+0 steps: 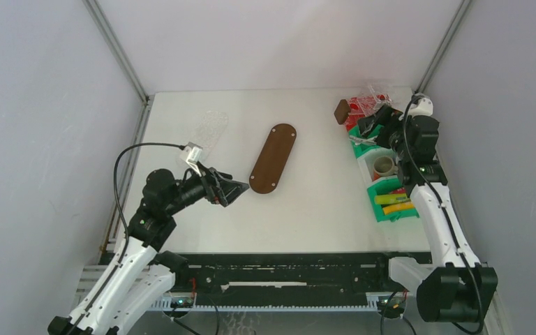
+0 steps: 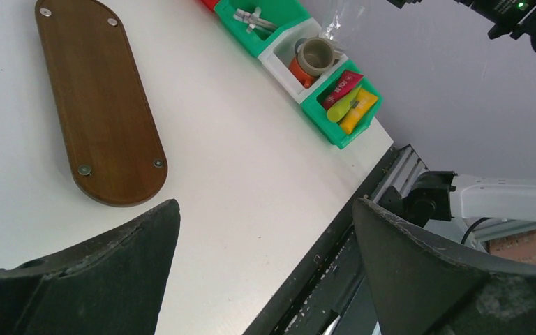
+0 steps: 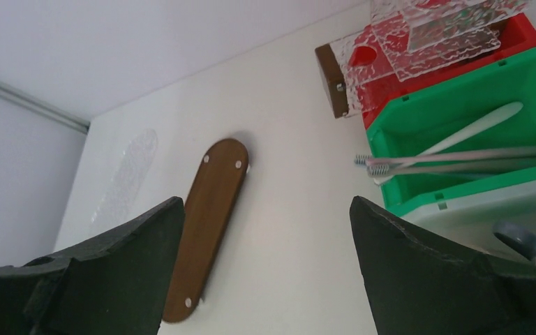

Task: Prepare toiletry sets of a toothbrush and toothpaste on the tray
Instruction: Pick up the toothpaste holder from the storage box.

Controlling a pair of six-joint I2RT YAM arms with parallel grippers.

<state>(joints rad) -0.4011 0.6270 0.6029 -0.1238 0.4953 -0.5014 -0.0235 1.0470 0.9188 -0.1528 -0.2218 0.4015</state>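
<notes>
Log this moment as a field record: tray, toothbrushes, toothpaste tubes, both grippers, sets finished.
tray: brown oval wooden tray, mid-table, nothing on it
toothbrushes: toothbrushes lying in the far green bin, at the table's right edge
toothpaste: pink-red tube and lime green tube in the near green bin, beside a yellow tube
left gripper: open, empty, beside the tray's near end
right gripper: open, empty, over the far bins
sets finished: none
</notes>
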